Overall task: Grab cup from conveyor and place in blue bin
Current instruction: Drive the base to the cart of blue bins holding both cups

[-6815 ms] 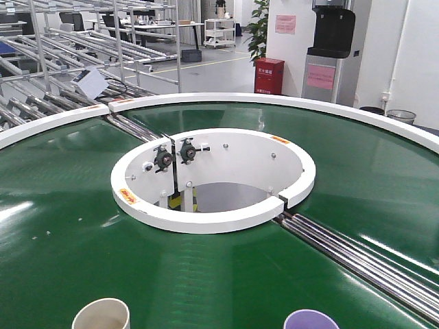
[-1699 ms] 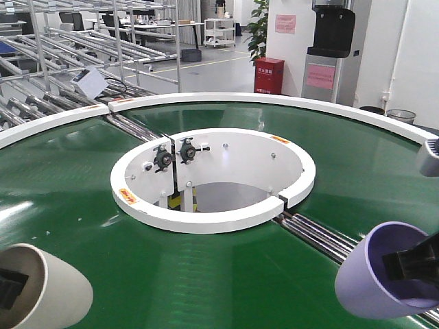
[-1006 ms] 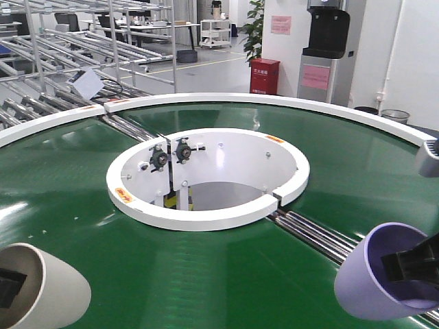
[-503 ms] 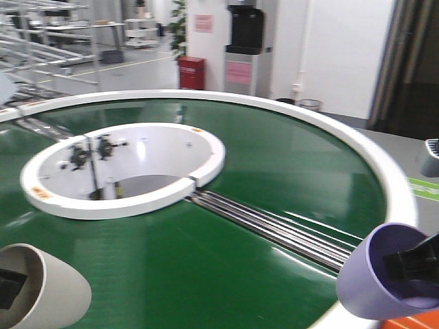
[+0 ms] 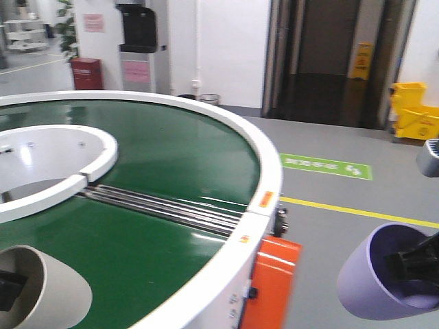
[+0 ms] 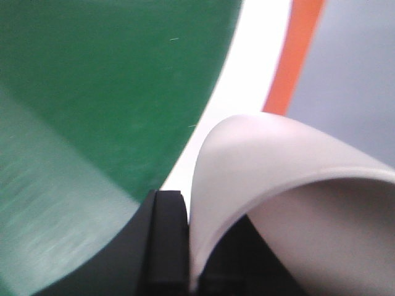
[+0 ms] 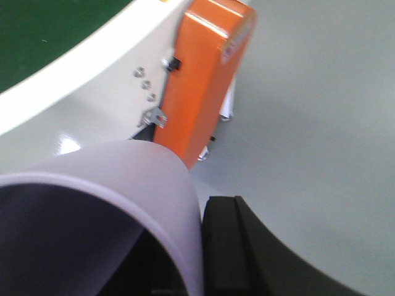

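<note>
The conveyor's dark green belt [image 5: 158, 157] and white outer rim [image 5: 257, 171] fill the left of the front view. My left gripper [image 5: 5, 288] is shut on the wall of a cream cup [image 5: 51, 291], held tilted over the belt. In the left wrist view one finger [image 6: 166, 240] presses the cream cup [image 6: 278, 160] from outside. My right gripper [image 5: 415, 264] is shut on a purple cup [image 5: 381, 274], held tilted over the grey floor past the rim. The right wrist view shows the purple cup [image 7: 117, 179] against the outer finger [image 7: 231, 246]. The blue bin is out of view.
An orange box [image 5: 271, 281] is fixed to the conveyor's side below the rim. A yellow mop bucket [image 5: 415, 110] stands at the far right, near dark doors. A green floor sign [image 5: 326, 166] and a yellow line mark the grey floor. A water dispenser [image 5: 140, 41] stands at the back.
The whole view has swung right: the conveyor slid to the left of the frame and the floor and doors came in. Both cups, earlier standing on the belt, stay held in the grippers.
</note>
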`<state>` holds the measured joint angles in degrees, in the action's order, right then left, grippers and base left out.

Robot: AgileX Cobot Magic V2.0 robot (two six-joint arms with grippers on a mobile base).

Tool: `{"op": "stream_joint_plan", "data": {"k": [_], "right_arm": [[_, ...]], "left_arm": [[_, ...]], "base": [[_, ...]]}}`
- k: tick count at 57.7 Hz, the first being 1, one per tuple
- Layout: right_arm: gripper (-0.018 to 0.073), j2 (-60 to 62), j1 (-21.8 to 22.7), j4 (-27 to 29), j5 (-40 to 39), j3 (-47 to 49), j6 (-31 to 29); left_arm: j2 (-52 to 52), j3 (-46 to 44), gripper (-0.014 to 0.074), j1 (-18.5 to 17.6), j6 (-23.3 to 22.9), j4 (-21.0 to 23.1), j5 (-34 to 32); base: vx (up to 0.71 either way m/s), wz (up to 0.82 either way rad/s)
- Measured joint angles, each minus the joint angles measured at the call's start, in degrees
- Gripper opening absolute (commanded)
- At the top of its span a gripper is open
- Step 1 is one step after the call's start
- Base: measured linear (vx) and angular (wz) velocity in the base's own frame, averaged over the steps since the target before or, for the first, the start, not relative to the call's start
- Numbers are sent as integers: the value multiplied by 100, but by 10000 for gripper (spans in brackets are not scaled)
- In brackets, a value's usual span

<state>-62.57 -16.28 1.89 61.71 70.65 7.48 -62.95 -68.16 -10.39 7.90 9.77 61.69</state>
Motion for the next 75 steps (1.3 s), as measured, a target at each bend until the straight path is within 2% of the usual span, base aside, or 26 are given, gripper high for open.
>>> {"op": "stream_joint_plan", "data": {"k": [40, 75], "right_arm": [[-9, 0, 0, 0, 0, 0, 0], [-9, 0, 0, 0, 42, 0, 0]], "left_arm": [[0, 0, -6, 0, 0, 0, 4], [0, 0, -6, 0, 0, 5, 4]], "base": [[-6, -52], [17, -61]]}}
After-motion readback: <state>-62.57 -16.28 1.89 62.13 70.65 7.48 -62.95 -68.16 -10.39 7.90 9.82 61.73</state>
